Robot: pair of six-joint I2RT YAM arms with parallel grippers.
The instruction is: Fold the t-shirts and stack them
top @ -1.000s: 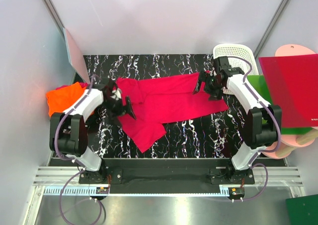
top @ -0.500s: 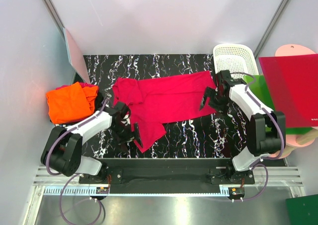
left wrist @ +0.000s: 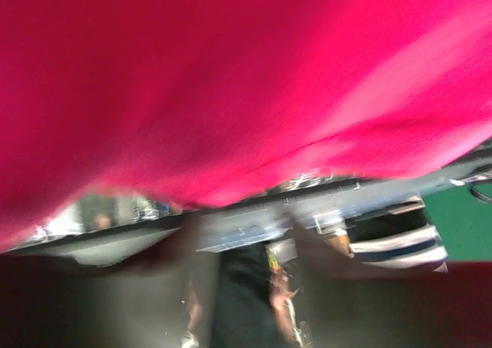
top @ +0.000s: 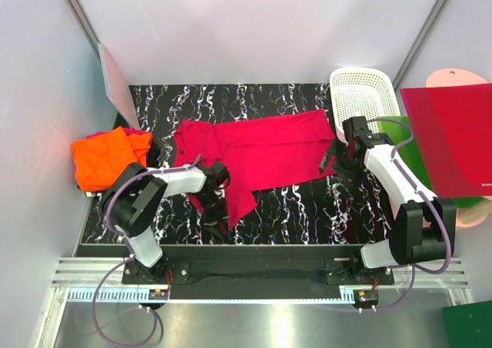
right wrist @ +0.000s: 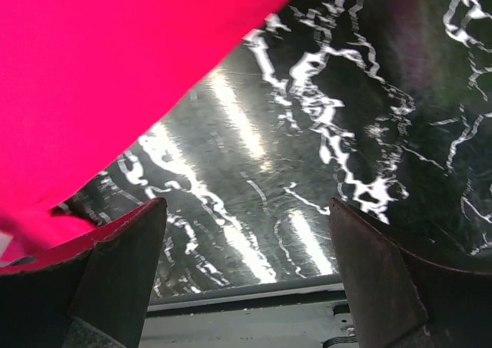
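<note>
Top external view: the crimson t-shirt (top: 269, 152) is spread on the table (top: 300, 210), long axis left to right; the orange t-shirt (top: 104, 156) is bunched at the left edge.
Left gripper (top: 211, 208): placed on the shirt's near flap; jaw state cannot be told.
Right gripper (top: 335, 167): jaws held apart, empty, just beside the right hem.
Nearer arm: each end is covered by its own arm.

spread t-shirt (top: 261, 152) on table (top: 300, 210) centre, bunched t-shirt (top: 104, 157) at L edge, basket (top: 336, 83) far R corner, boards (top: 450, 140) beyond R edge, L gripper (top: 215, 211) at spread shirt's near corner, R gripper (top: 332, 166) at its R edge
</note>
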